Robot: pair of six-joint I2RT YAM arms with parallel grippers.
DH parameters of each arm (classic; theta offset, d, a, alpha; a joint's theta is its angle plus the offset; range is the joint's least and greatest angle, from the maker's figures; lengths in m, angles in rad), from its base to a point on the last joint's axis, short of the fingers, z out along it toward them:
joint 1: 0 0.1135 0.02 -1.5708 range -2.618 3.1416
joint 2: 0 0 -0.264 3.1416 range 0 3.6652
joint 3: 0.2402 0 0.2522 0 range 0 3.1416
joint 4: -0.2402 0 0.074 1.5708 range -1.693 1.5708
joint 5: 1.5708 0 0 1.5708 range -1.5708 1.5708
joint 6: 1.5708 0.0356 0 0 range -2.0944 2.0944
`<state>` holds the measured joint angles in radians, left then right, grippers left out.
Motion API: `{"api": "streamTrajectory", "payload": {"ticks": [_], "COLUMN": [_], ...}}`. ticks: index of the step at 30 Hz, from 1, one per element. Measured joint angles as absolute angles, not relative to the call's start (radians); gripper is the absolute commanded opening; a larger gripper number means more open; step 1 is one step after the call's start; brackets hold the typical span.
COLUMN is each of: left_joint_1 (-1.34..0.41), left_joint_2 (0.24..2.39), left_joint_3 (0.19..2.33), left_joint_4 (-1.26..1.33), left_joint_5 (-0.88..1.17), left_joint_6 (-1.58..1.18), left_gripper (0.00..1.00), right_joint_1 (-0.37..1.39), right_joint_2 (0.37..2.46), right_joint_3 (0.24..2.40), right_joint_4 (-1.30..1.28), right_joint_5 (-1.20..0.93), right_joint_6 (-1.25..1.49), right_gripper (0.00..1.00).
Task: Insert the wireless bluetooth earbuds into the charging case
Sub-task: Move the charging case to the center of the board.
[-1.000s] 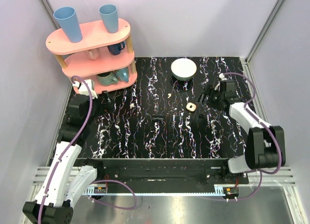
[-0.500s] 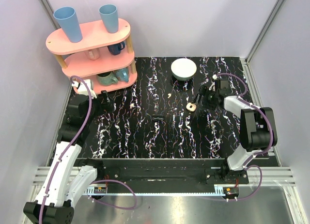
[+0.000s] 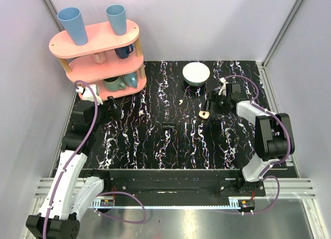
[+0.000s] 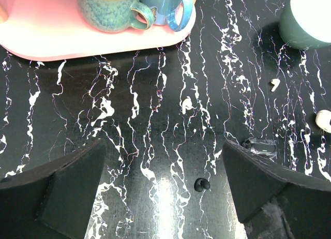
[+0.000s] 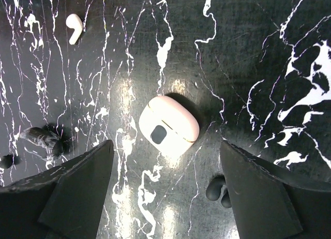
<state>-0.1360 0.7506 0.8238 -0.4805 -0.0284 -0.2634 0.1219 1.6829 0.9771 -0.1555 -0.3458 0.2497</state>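
The left arm (image 3: 67,166) rises from the lower left corner of the top view along the left edge. Its white links end in a black wrist, and the left hand (image 3: 111,103) points down at the table in the left middle of the frame. In its wrist view the left hand (image 4: 163,184) has its dark fingers (image 4: 67,192) in the two lower corners, jaws spread wide. The right arm (image 3: 269,140) stands at the lower right and is folded sharply at a black elbow. Its white forearm reaches up and left to the right hand (image 3: 213,102), right of centre. In its own view the right hand (image 5: 165,184) is also held wide apart, one wedge-shaped finger low on each side.
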Motion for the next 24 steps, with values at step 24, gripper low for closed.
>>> {"api": "streamTrajectory", "payload": {"ticks": [24], "left_joint_1": [-0.125], "left_joint_2": [0.755], "left_joint_3": [0.824], "left_joint_4": [-0.48], "left_joint_5": [-0.006], "left_joint_6": [-0.264], "left_gripper": [0.99], "right_joint_1": [0.133], "right_joint_2": [1.817], "right_joint_3": [1.047], "right_joint_4": [-0.142], "right_joint_5": [-0.413], "right_joint_6": [0.239], "right_gripper": [0.91]}}
